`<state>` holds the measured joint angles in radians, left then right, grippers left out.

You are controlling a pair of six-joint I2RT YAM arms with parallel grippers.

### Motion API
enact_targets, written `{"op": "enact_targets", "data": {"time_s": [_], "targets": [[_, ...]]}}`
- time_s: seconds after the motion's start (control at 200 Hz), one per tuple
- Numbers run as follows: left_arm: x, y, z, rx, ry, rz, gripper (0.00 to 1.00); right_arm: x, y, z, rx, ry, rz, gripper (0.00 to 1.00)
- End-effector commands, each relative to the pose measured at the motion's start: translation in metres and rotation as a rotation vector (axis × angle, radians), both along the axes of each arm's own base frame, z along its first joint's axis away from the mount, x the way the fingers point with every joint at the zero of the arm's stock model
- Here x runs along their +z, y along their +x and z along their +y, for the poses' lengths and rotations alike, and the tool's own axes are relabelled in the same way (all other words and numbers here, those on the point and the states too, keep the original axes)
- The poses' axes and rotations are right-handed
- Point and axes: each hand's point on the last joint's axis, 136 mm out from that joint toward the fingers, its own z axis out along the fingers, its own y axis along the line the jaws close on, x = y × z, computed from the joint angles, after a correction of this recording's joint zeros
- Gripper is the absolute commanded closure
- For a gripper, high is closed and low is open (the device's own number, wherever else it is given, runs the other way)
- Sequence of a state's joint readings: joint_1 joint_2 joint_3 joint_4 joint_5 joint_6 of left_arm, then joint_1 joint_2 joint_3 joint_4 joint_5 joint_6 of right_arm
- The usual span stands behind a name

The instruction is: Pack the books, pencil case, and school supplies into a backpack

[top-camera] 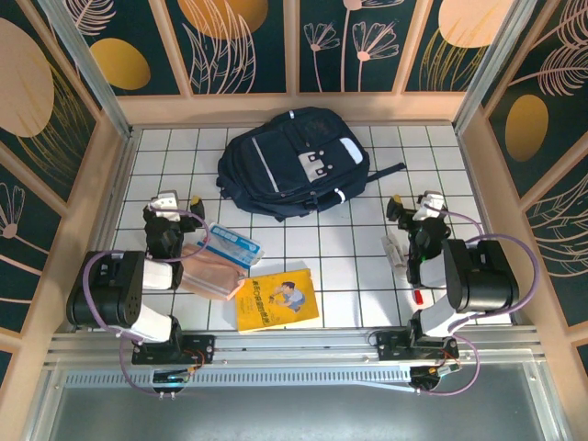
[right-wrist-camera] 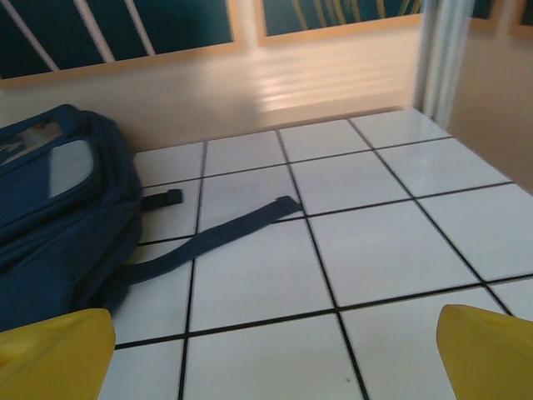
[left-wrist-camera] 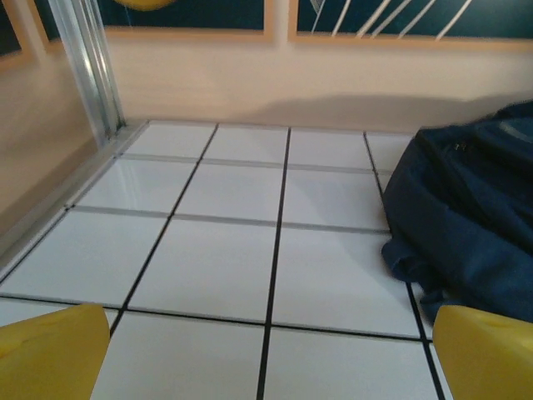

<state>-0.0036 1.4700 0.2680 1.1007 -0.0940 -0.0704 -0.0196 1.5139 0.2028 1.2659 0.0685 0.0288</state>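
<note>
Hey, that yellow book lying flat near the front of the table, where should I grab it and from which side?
Probably its right-hand edge, coming in from the right. The yellow book lies flat and is thin, so only an edge can be pinched. Its left corner sits by the peach pouch, while the table is bare along the book's right edge.

navy backpack (top-camera: 292, 163), yellow book (top-camera: 278, 299), white-tiled table (top-camera: 349, 257)

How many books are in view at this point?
1: the yellow book lies flat, cover up, just right of the peach pouch and well short of the backpack, which may hide others inside.
</note>
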Motion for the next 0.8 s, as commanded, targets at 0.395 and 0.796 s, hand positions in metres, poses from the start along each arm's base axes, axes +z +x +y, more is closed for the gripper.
{"op": "enact_targets", "data": {"time_s": [0.395,0.796], "targets": [[0.019,0.026,-0.115,-0.287,-0.636,0.603,0.01,0.033,0.009,0.117,0.187,0.494,0.595,0.22],[-0.062,0.107,-0.127,-0.136,-0.592,0.790,0.02,0.046,-0.030,0.242,0.493,0.321,0.664,0.20]]}}
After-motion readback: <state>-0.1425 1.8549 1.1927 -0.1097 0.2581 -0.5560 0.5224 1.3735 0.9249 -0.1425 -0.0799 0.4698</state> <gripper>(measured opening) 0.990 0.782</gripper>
